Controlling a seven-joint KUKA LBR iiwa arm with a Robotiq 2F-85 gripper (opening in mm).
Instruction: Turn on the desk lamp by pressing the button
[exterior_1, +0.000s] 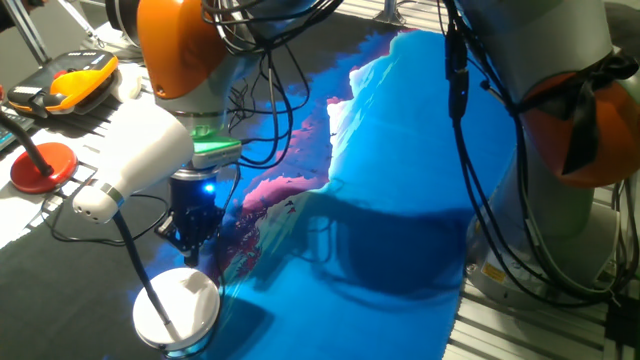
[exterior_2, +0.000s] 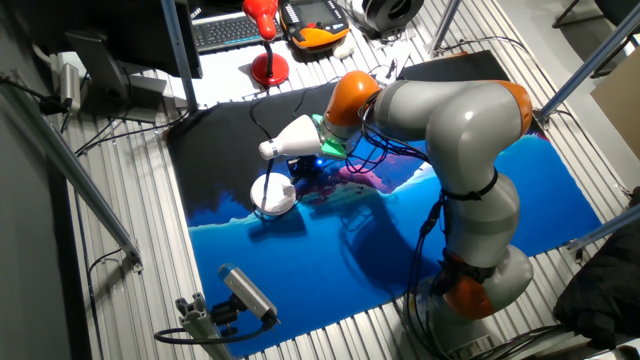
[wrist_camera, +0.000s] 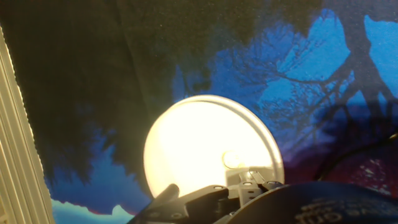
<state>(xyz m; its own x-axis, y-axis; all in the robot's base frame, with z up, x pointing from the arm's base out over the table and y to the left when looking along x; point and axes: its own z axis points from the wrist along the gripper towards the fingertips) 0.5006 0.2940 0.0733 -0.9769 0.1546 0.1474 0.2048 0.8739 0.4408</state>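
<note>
The desk lamp has a white cone shade (exterior_1: 145, 155), a thin dark stem (exterior_1: 140, 268) and a round white disc base (exterior_1: 178, 305) on the dark and blue cloth. It also shows in the other fixed view, shade (exterior_2: 295, 138) and base (exterior_2: 273, 193). My gripper (exterior_1: 193, 238) hangs just behind the shade, its tip close above the far side of the base. In the hand view the base (wrist_camera: 199, 143) looks brightly lit, and a small round button (wrist_camera: 233, 160) sits right in front of my fingers. Whether they touch it is hidden. My fingertips are closed together.
A red-based thing with a black gooseneck (exterior_1: 42, 165) stands at the far left, also visible in the other fixed view (exterior_2: 269, 68). An orange and black handset (exterior_1: 75, 82) lies behind it. Thin cables (exterior_1: 100, 225) run over the cloth near the lamp. A ribbed metal table edge (wrist_camera: 18, 155) lies left.
</note>
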